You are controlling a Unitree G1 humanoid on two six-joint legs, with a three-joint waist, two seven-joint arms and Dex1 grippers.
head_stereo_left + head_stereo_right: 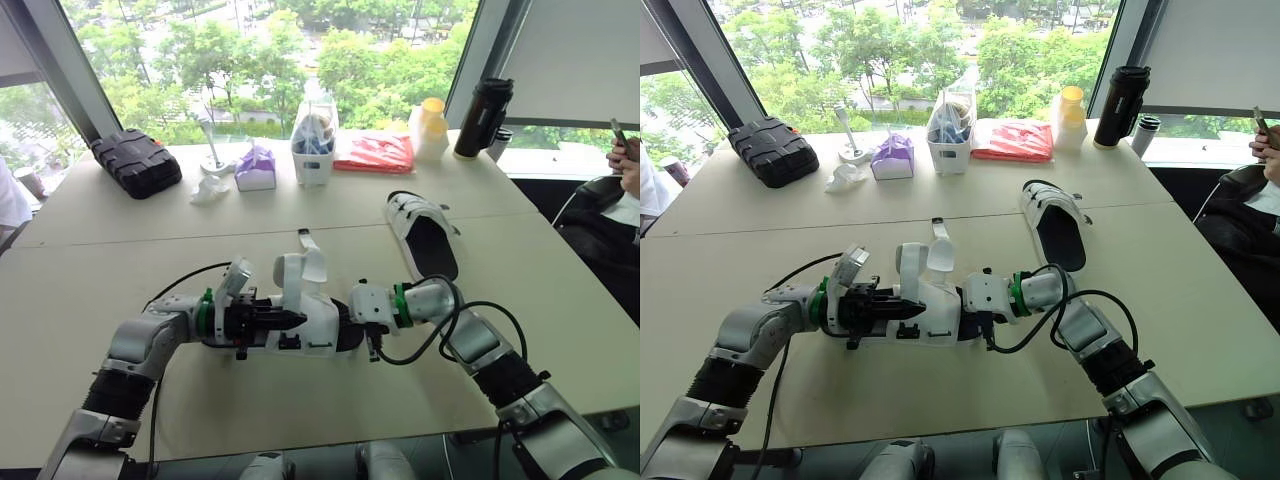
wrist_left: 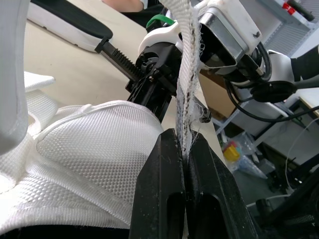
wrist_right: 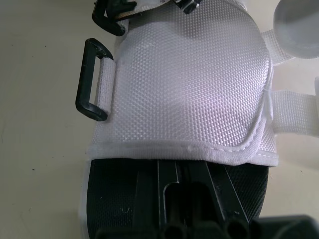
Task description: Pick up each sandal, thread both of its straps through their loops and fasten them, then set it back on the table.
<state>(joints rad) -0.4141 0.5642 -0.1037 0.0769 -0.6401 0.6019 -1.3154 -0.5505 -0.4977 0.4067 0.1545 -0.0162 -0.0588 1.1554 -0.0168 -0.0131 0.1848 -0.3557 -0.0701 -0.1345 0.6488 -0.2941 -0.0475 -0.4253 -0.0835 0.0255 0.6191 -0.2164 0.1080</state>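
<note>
A white sandal (image 1: 312, 312) with a black sole lies flat on the table, between my two grippers. My left gripper (image 2: 184, 143) is shut on one of its white straps (image 2: 190, 74), pinching the strap at the fingertips. A second strap (image 1: 311, 258) sticks up loose. My right gripper (image 1: 347, 325) is shut and empty, its fingers (image 3: 199, 199) lying on the black insole. The black loop (image 3: 92, 79) stands at the edge of the white upper (image 3: 189, 84). The second sandal (image 1: 424, 233) lies flat farther back on the right.
Along the window stand a black case (image 1: 137, 160), a purple tissue box (image 1: 256, 168), a white bin (image 1: 314, 140), a red pack (image 1: 375, 153), a yellow-lidded cup (image 1: 430, 128) and a black flask (image 1: 483, 117). A person (image 1: 625, 190) sits at the right edge.
</note>
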